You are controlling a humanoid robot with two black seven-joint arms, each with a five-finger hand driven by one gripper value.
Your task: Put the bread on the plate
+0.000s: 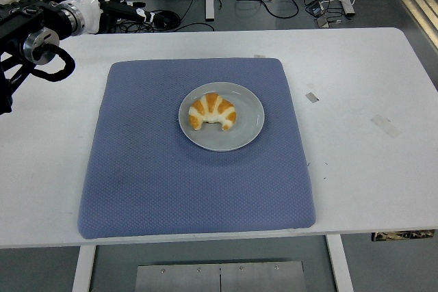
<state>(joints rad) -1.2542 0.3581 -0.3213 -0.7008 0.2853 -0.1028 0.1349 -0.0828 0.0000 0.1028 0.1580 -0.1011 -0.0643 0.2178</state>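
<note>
Golden bread lying on grey plate, mid blue mat; left hand far back-left, fingers spread, empty; little risk beyond nudging the plate if reaching back.

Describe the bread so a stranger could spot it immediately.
A blue mat covers the middle of the white table, and a round grey plate sits at its centre. The bread lies on that plate: a curved, golden-brown croissant with pale stripes, the only food in sight.
</note>
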